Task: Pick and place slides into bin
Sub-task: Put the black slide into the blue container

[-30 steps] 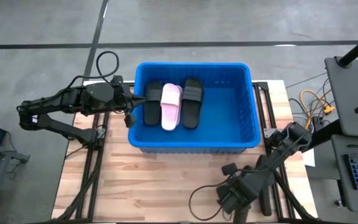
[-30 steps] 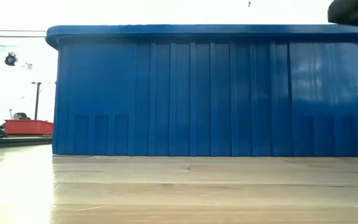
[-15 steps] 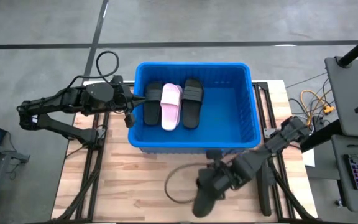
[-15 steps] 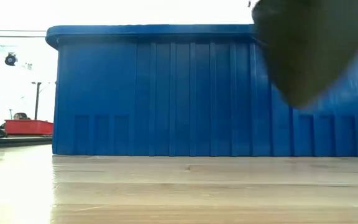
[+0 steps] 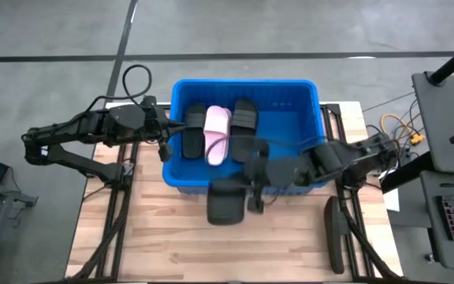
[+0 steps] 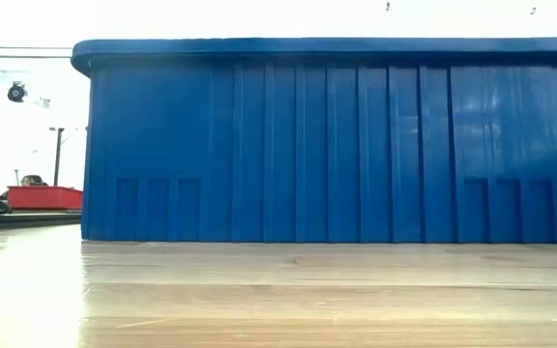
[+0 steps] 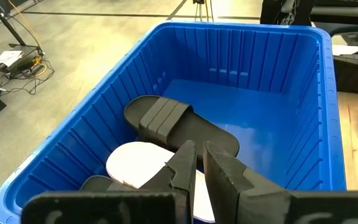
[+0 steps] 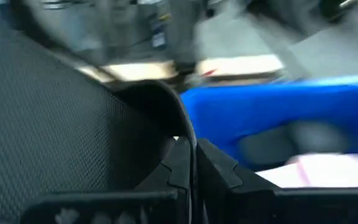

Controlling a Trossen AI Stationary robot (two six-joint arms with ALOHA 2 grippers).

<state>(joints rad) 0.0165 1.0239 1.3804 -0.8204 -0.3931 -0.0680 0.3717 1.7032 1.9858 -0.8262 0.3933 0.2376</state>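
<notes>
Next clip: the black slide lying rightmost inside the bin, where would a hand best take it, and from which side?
Its ribbed strap, one finger under the arch, coming straight down on the side toward the bin's bare floor; the pink slide crowds the other side. The right hand is busy holding another black slide over the front wall.
</notes>
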